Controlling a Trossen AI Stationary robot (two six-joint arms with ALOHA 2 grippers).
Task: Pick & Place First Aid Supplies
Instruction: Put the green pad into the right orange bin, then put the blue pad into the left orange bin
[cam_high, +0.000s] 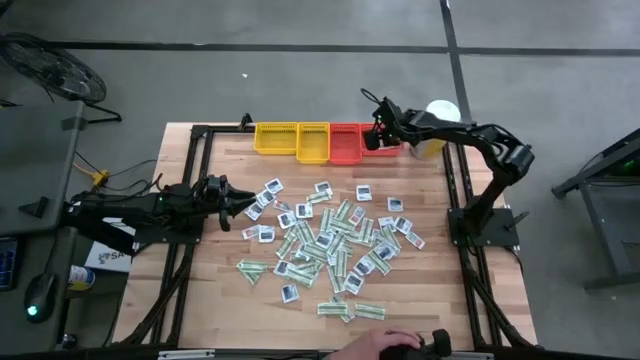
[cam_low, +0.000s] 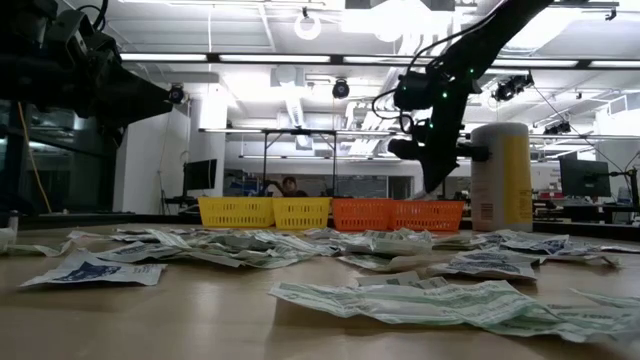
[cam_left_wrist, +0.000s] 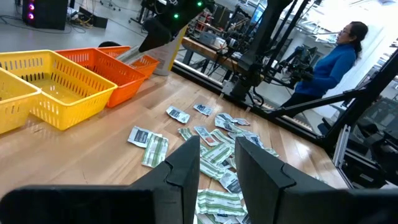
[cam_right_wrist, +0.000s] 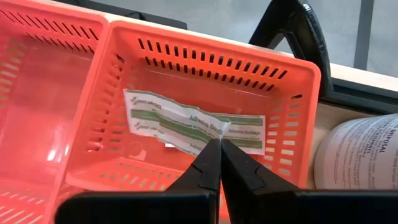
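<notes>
The right gripper (cam_right_wrist: 219, 147) hung over the outermost red plastic mesh tray (cam_right_wrist: 298, 112) at the far edge of the wooden counter (cam_high: 210, 290), its jaws pressed together on the edge of a narrow white-and-green paper strip packet (cam_right_wrist: 186, 124). That packet hung crumpled inside the tray's opening; whether it touched the tray floor could not be told. A second red mesh tray (cam_right_wrist: 43, 93) sat touching the first, and two yellow plastic mesh trays (cam_high: 292, 140) continued the row along the counter's far edge. A tall white-and-yellow cylindrical canister (cam_low: 503, 176) stood just beside the outermost red tray, close to the right arm.

The left gripper (cam_left_wrist: 214, 168) hovered above the counter near the pile's left side, its jaws a little apart and holding nothing.

The remaining first aid supplies (cam_high: 330, 245), narrow white-and-green strips mixed with small white squares with dark blue centres, lay loosely scattered and overlapping across the middle of the counter, well apart from the trays.

A person's hand (cam_high: 385, 345) rested at the counter's near edge, and a person in a blue top (cam_left_wrist: 329, 62) stood beyond the counter in the room.
</notes>
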